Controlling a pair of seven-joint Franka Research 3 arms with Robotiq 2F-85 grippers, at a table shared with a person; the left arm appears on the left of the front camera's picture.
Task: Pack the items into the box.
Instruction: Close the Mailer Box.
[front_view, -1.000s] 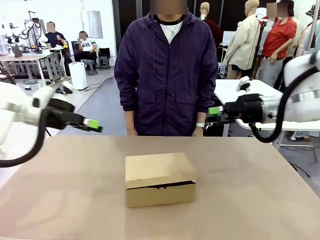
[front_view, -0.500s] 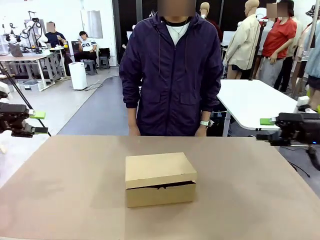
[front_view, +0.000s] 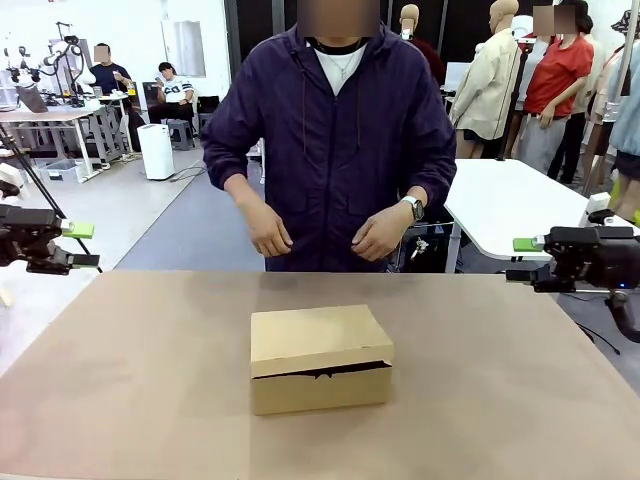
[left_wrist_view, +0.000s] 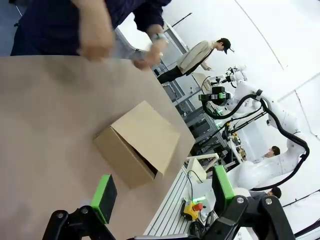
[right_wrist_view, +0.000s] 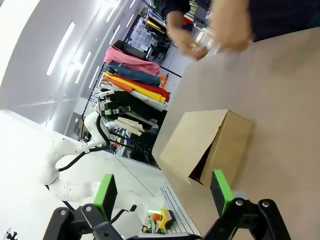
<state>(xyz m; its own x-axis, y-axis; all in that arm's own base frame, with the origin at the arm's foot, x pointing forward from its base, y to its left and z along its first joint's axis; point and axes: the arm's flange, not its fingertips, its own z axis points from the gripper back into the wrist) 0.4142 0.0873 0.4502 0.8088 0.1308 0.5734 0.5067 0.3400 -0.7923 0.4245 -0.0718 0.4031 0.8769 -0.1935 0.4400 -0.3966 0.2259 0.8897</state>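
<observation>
The box (front_view: 320, 358) is shown near the middle of the table (front_view: 130, 400), somewhat toward the near edge, its flap lid lowered but gaping slightly along the front; something dark is glimpsed through the gap, though which items lie inside cannot be told; no loose item is seen on the table, so packing is judged largely done, with the lid perhaps left to be pressed shut. The left gripper (front_view: 80, 246) is held off the left edge and the right gripper (front_view: 522, 259) off the right edge; both are spread wide and grasp nothing. Beyond the far edge, the person's hands (front_view: 268, 231) are raised at the waist.
</observation>
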